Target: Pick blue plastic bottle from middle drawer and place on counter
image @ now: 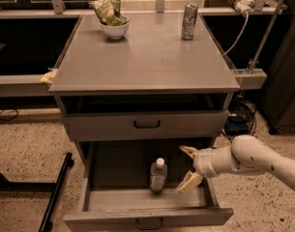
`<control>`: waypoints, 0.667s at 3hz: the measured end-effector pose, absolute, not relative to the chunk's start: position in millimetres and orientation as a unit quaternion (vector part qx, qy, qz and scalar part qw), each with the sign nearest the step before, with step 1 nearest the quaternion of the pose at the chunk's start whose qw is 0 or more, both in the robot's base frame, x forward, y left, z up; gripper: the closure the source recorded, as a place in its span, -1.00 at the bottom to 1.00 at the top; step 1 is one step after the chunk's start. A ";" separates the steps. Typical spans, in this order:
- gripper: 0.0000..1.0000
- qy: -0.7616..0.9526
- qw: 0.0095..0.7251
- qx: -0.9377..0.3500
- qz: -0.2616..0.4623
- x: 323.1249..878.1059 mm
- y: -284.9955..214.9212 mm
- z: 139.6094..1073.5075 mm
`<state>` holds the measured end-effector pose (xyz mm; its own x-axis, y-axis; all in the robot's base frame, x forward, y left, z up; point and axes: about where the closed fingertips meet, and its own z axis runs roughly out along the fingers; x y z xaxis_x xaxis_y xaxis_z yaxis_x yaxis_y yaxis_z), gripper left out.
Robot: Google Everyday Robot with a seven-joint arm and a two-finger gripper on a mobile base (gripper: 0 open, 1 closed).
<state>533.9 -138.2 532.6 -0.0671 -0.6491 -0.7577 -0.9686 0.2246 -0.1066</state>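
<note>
Blue plastic bottle [157, 176] upright in the open middle drawer [113, 170], tool [181, 169] beside it.
At lower centre of the frame the bottle stands in the pulled-out drawer; the tool sits inside just to its right, fingers spread wide, gripping nothing and not touching it. Above, the grey counter [147, 62] carries a white bowl [114, 31] holding a green packet [108, 8] and a silver can [189, 21]. Speckled floor [26, 144] surrounds the cabinet.
</note>
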 end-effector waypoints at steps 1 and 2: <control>-1.00 0.684 0.362 -0.591 0.229 544.1 -127.5 515.2; -1.00 0.673 0.359 -0.598 0.244 554.4 -114.1 492.0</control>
<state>554.4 -114.1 492.0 -0.0253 -0.6301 -0.7761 -0.9811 0.1646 -0.1016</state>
